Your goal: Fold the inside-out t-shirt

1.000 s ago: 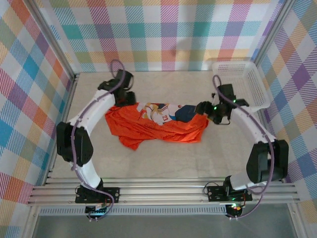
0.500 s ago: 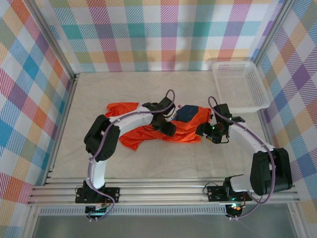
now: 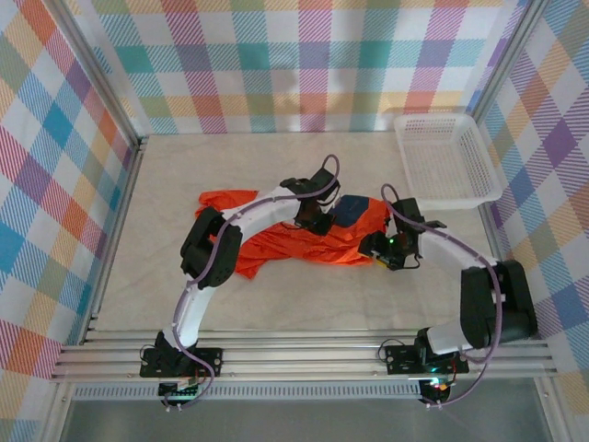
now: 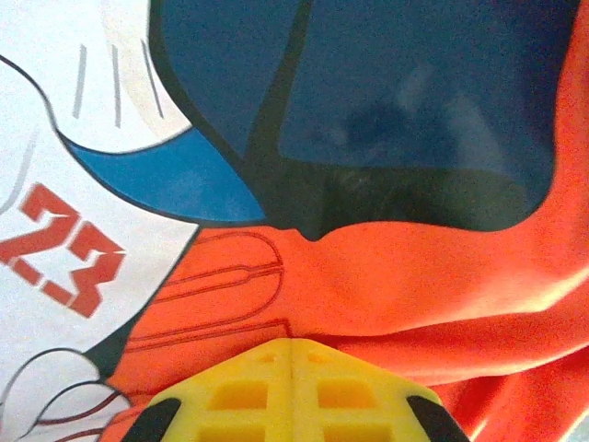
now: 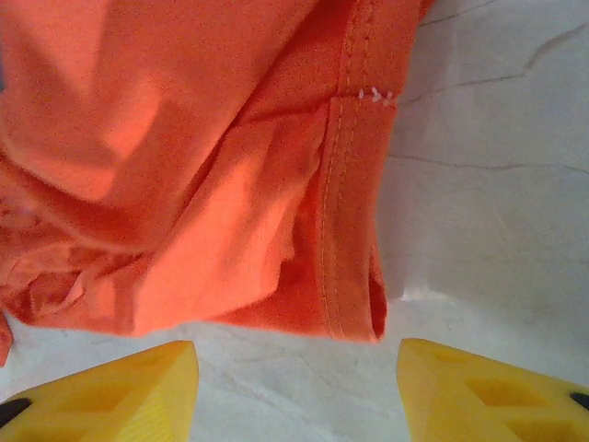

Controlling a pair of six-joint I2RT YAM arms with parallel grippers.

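T-shirt [image 3: 262, 250] lies crumpled at the centre of the table [image 3: 304, 299]. Left gripper [image 4: 293, 382], jaws together on the print [image 4: 368, 110] at the shirt's 1 o'clock: confirm that cloth is pinched before you lift. Right gripper [image 5: 294, 387], jaws apart: advance toward 12 o'clock over the hem corner [image 5: 354, 308], then close.

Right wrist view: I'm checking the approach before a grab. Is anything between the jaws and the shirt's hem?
Nothing visible stands in the way. The right jaws stand open over the table, and the hem corner of the shirt lies just ahead of the gap between them, with bare table cover in between.
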